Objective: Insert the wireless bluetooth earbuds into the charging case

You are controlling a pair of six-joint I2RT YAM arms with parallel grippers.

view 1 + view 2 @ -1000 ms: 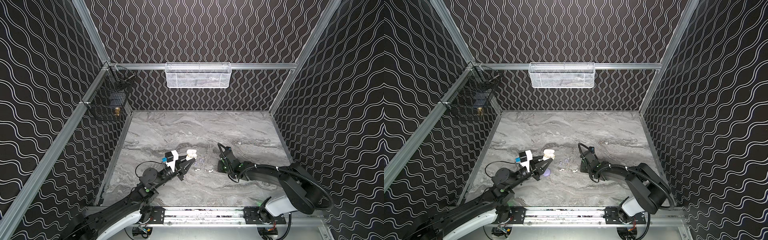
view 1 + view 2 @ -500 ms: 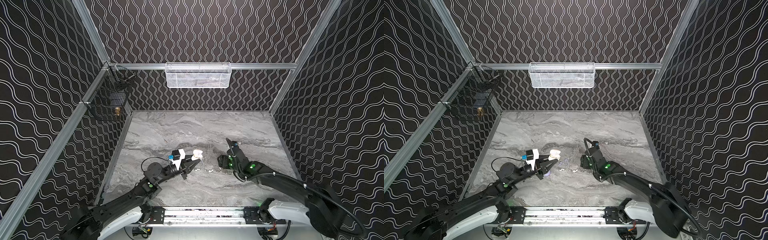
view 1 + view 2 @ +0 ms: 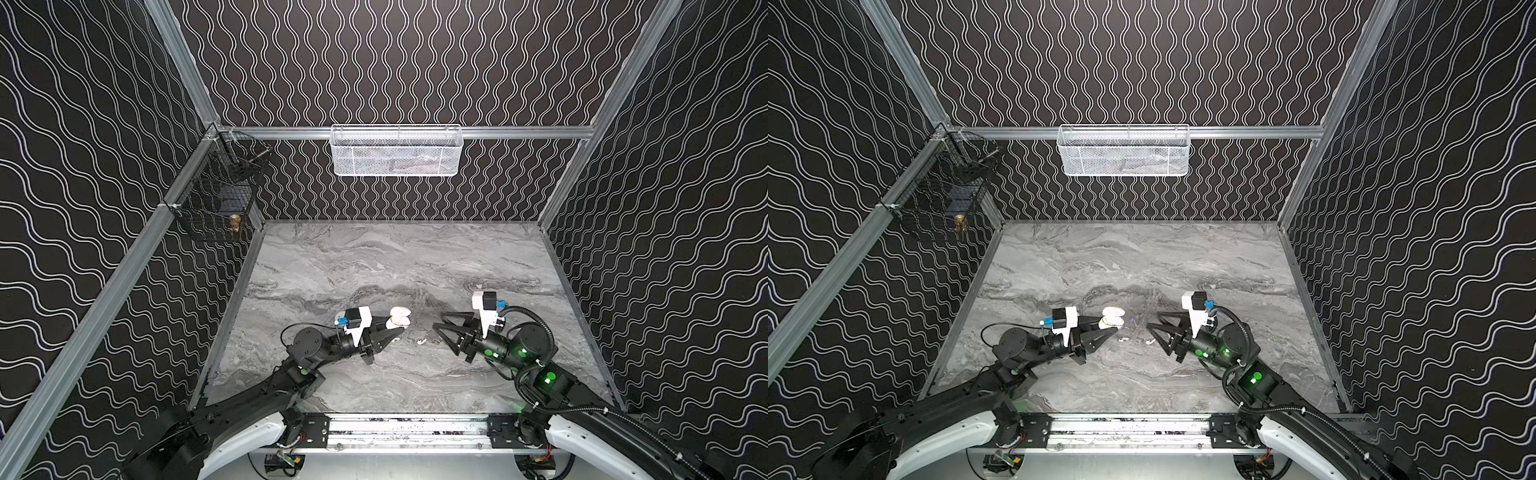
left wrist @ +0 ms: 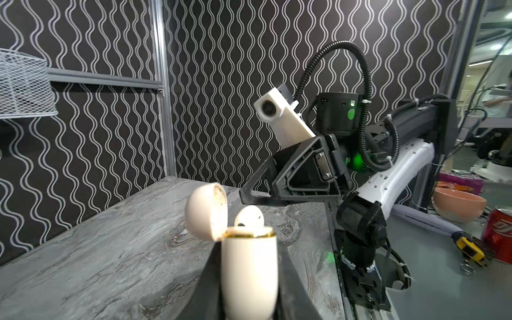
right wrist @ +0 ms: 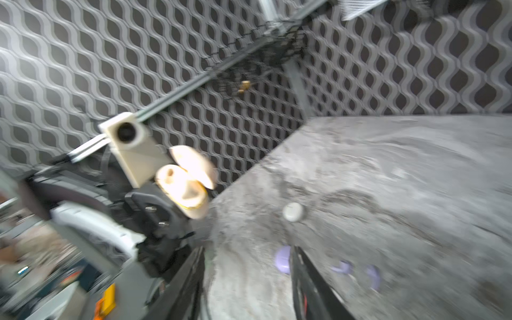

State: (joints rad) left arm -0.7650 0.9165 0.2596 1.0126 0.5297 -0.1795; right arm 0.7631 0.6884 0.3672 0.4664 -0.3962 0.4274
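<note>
My left gripper is shut on the cream charging case and holds it well above the marble table with its lid flipped open. One white earbud sits in the case. My right gripper is open and empty, pointing left at the case from a short way off. Loose earbuds lie on the table between the grippers: a white one, another white one and lavender ones.
A white mesh basket hangs on the back wall and a black wire basket on the left wall. Beyond the table's front rail, the left wrist view shows a pink bowl and a red can.
The right gripper has gone from shut to open, and its arm has swung round so the jaws now point left at the case. The left gripper has carried the case slightly right.
</note>
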